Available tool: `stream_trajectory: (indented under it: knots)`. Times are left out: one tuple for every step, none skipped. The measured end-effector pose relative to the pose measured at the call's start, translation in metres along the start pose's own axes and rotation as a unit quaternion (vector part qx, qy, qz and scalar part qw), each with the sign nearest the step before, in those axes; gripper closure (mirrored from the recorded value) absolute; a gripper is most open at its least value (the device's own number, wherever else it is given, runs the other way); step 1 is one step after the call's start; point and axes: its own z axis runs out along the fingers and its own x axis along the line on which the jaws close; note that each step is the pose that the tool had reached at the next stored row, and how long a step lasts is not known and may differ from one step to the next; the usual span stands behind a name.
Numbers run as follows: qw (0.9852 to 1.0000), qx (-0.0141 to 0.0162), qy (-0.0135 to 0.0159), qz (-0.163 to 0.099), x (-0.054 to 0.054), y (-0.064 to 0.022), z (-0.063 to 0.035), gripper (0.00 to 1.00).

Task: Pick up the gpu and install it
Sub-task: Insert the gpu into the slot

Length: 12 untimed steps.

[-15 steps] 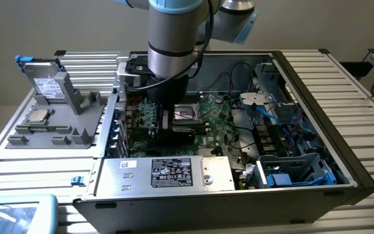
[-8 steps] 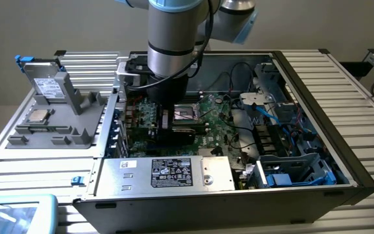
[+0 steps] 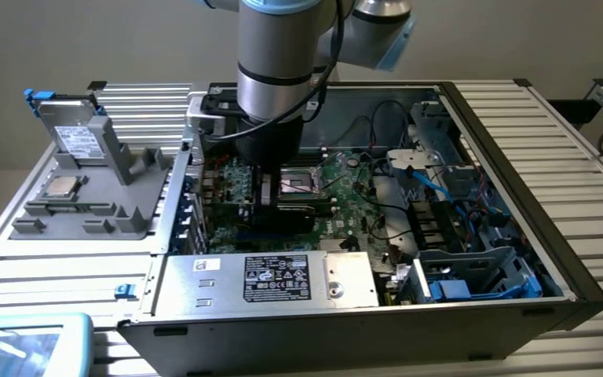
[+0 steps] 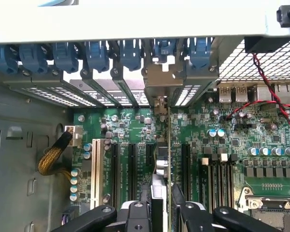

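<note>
The gripper (image 4: pixel 160 205) pinches the gpu (image 4: pixel 167 145), a thin green card standing on edge on the motherboard (image 4: pixel 130 125) (tight, slots (image 4: pixel 134 164) close on both sides). Farther off, its silver end meets the blue clips (image 4: pixel 125 53). The exterior view shows the arm (image 3: pixel 280 71) reaching down into the open case (image 3: pixel 333 342).

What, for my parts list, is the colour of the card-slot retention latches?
Blue. The slot latches show best in the wrist view.
</note>
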Motion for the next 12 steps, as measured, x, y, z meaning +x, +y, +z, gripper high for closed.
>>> stream_trajectory:
  knots:
    - [1.0, 0.0001, 0.0, 0.0, 0.0, 0.0, 0.0, 0.73]
    - [1.0, 0.0001, 0.0001, 0.0, -0.0001, 0.0, 0.0001, 0.73]
    - [1.0, 0.0001, 0.0002, 0.0, -0.0001, 0.0, 0.0001, 0.73]
    - [1.0, 0.0002, 0.0004, 0.0, -0.0002, 0.0001, -0.0001, 0.73]
    - [1.0, 0.0005, 0.0006, 0.0, -0.0005, 0.0002, -0.0007, 0.73]
    - [1.0, 0.001, 0.0007, 0.0, -0.0008, 0.0003, -0.0012, 0.73]
    - [1.0, 0.0012, 0.001, 0.0, -0.0009, 0.0002, -0.0013, 0.73]
    - [1.0, 0.0013, 0.0011, 0.0, -0.0009, 0.0002, -0.0012, 0.73]
    - [1.0, 0.0013, 0.0012, 0.0, -0.0009, 0.0002, -0.0013, 0.73]
    - [1.0, 0.0013, 0.0012, 0.0, -0.0009, 0.0002, -0.0013, 0.73]
    - [1.0, 0.0012, 0.0013, 0.0, -0.0012, 0.0003, -0.0014, 0.73]
    - [1.0, 0.0012, 0.0013, 0.0, -0.0018, 0.0003, -0.0014, 0.73]
